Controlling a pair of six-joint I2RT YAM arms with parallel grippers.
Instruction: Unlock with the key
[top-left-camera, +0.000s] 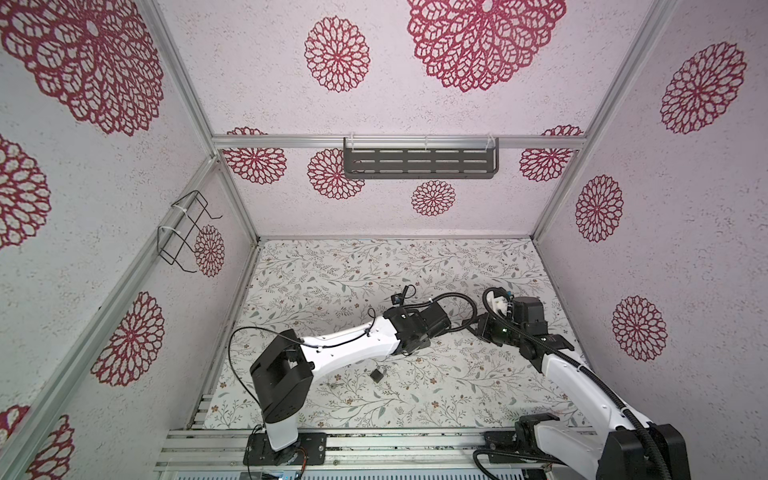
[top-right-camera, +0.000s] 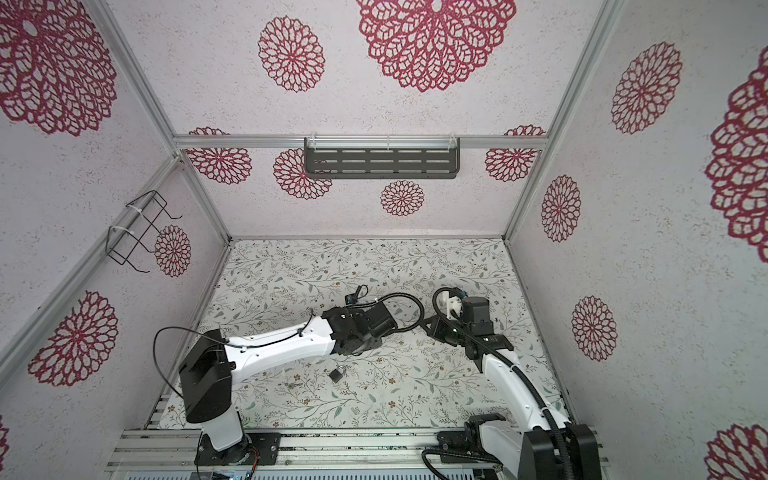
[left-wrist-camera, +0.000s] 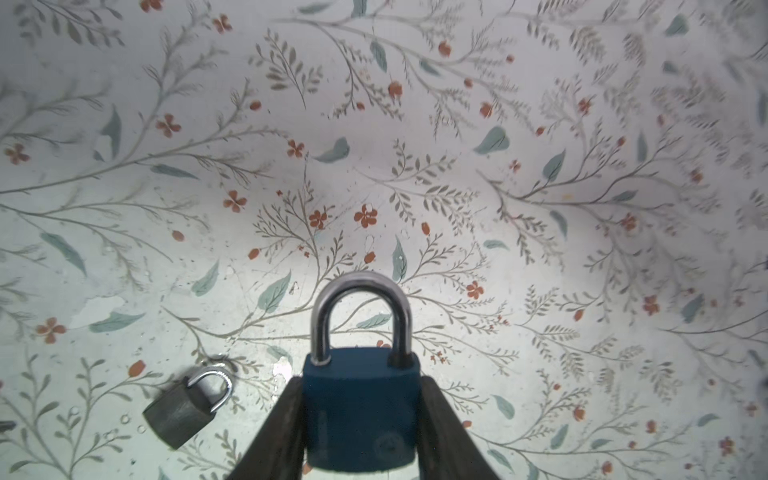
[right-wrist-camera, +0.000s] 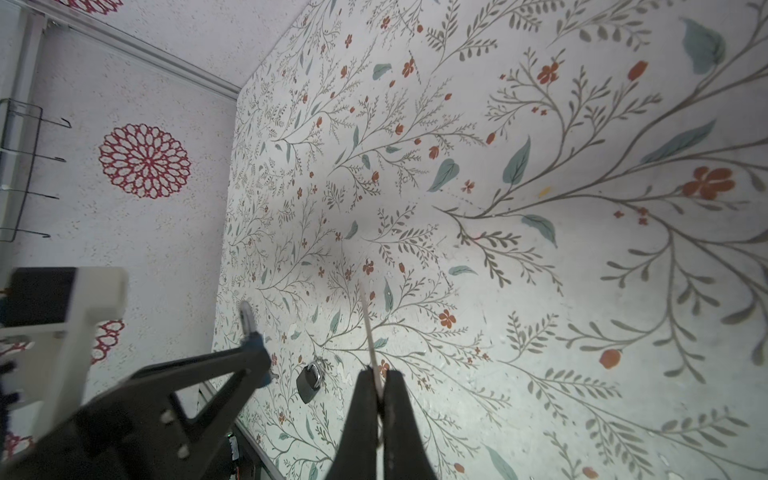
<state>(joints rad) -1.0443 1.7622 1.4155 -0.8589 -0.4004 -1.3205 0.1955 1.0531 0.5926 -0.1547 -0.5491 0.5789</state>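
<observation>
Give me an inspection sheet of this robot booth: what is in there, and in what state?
Surface: floral table, scuffed in places.
Job's things: blue padlock, shackle closed; thin flat key, seen edge-on.
Clutter: grey padlock lying on the table, untouched.
Grippers: left gripper clamps the blue padlock's body; right gripper shut on the key.
Cables: black hoses loop over both wrists.
Surroundings: flower-printed walls, grey shelf, wire rack.

Blue padlock (left-wrist-camera: 359, 411), grey padlock (left-wrist-camera: 183, 411), flowered worktop (left-wrist-camera: 540, 249)
Worktop white with grey-green sprigs, rust blossoms; walls (top-left-camera: 478, 208) pale, crimson rosettes.
</observation>
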